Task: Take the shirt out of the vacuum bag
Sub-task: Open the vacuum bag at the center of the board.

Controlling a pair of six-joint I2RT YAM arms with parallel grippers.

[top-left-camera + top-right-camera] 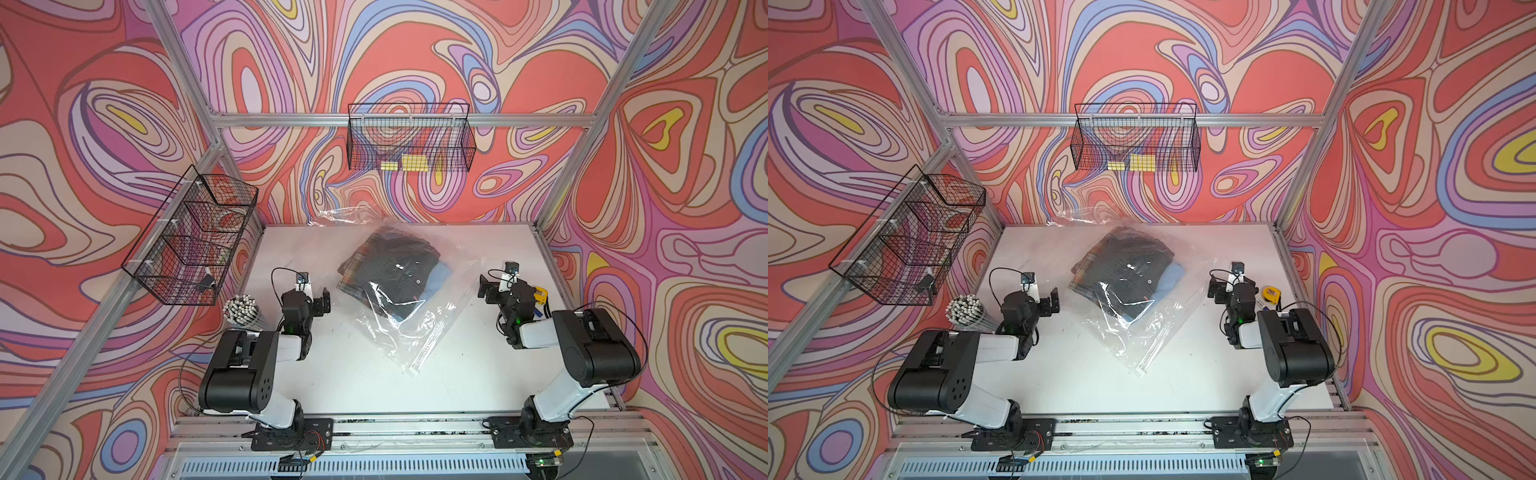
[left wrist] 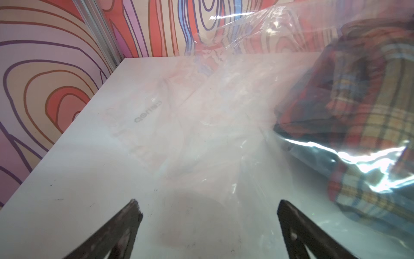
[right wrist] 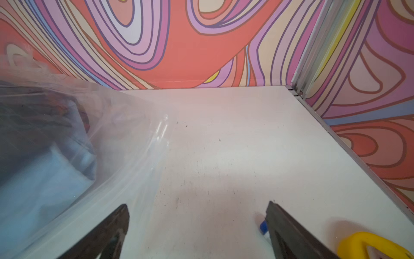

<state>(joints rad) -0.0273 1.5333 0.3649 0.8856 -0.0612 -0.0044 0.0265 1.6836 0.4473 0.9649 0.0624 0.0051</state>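
Barely begun, to judge from the layout. On the white table (image 1: 353,386), near its middle, a big clear bag (image 1: 419,328), crinkled and loosely puffed, with one far corner curling up toward the back wall. Inside the bag, in its far half, a folded dark plaid shirt (image 1: 386,270), with a patch of light blue cloth (image 1: 440,276) on the side nearest the right arm. All of it under plastic, with no part poking out.

To the left of the bag, just beside its edge, the left gripper (image 2: 209,207). Fingers (image 2: 132,215) wide apart and empty, aimed over a flat skirt of the bag's plastic. To the right of the bag, also just beside it, the right gripper (image 3: 198,207). Fingers (image 3: 121,217) likewise spread and empty, pointed past the bag's edge at bare table. No contact with the bag to be seen in either wrist view or in both top views.

Along the near edge of the bag, slanting toward the right arm, the white zip strip (image 1: 430,343). Open or sealed: cannot tell. Beyond the right gripper, on the side away from the bag, a small yellow tape measure (image 1: 1271,295), no part of the job.

Done so far: nothing visible. Left to do: take hold of the bag, open the zip end if shut, draw the shirt out, set it clear of the plastic. Probably slippery, floppy stuff to handle, so likely a two-arm job: one pinning, one pulling.
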